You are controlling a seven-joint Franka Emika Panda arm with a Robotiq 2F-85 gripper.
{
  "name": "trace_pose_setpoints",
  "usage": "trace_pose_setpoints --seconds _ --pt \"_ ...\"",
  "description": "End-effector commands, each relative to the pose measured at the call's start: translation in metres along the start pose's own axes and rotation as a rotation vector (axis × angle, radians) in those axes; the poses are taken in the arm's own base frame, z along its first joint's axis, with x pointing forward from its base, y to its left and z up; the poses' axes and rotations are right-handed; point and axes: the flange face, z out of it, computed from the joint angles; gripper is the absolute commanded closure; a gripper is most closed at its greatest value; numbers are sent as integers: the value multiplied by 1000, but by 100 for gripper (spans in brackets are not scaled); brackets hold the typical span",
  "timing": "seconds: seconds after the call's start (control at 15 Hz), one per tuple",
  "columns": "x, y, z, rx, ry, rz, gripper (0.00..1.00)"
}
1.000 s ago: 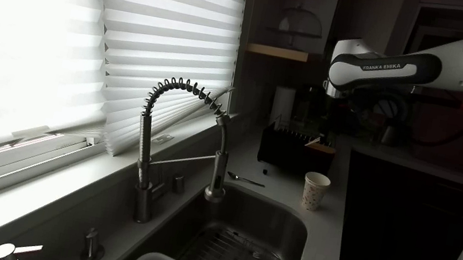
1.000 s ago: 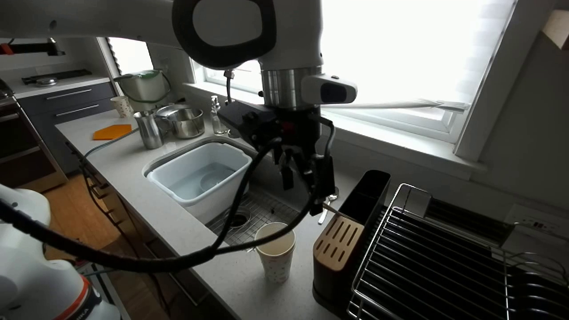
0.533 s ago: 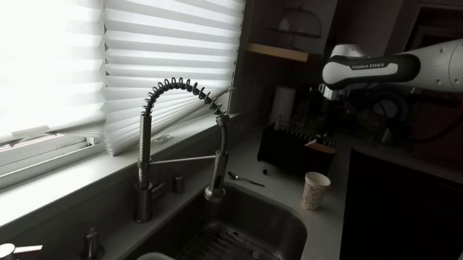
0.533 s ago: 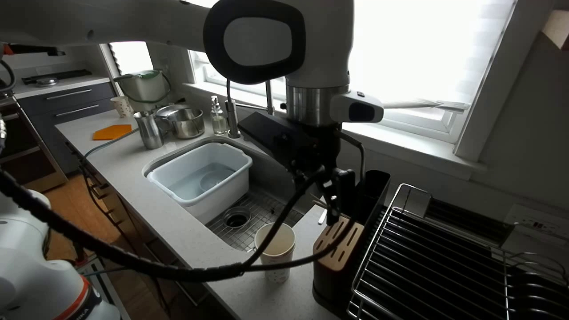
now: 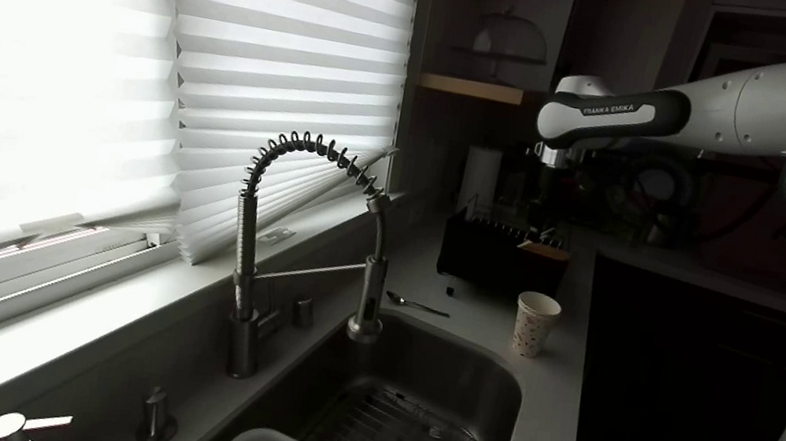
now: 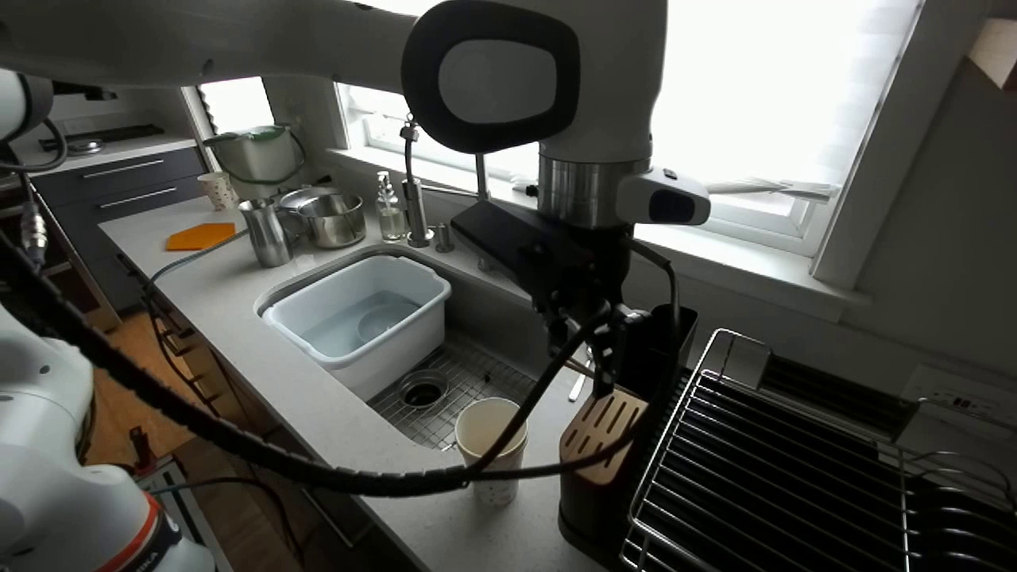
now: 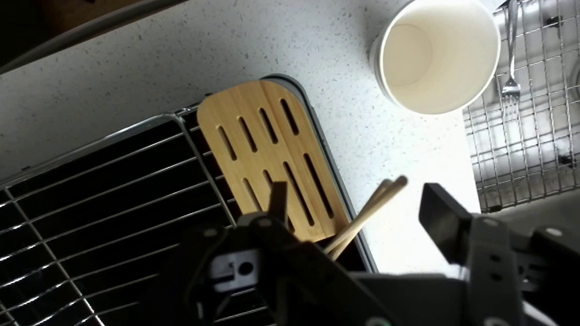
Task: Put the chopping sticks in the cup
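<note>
Two thin brown chopping sticks [image 7: 369, 210] lean, tilted and crossing, out of a black holder [image 6: 584, 508] beside its slotted wooden lid [image 7: 267, 149]. Their upper ends also show in an exterior view [image 6: 578, 365]. My gripper [image 7: 355, 199] is open, its fingers wide apart, with the stick ends between them in the wrist view. In an exterior view the gripper [image 6: 584, 361] is low over the holder. The sticks' lower parts are hidden behind a finger and in the holder. The cream-white speckled cup [image 7: 439, 56] stands upright and empty; both exterior views show it [image 5: 532, 331] [image 6: 481, 433], in one partly behind a cable.
A wire dish rack [image 6: 715, 477] stands against the holder. A spoon [image 5: 419, 305] lies on the counter by the sink. The coiled faucet [image 5: 242, 243] rises over the sink, which holds a white tub [image 6: 389, 357]. A fork [image 7: 512, 68] lies on the sink grid.
The arm has moved toward the holder and lower, bringing the gripper over the stick ends. The cup, holder and spoon have not moved.
</note>
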Motion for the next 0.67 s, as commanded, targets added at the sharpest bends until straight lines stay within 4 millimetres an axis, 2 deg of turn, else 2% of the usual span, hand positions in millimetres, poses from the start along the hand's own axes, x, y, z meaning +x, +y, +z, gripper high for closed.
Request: trace_pose_setpoints --seconds 0.0,0.4,0.6 --pt "5 5 1 29 -19 2 55" --pt "7 3 8 30 -63 -4 100" --pt "9 1 10 34 -82 -5 99"
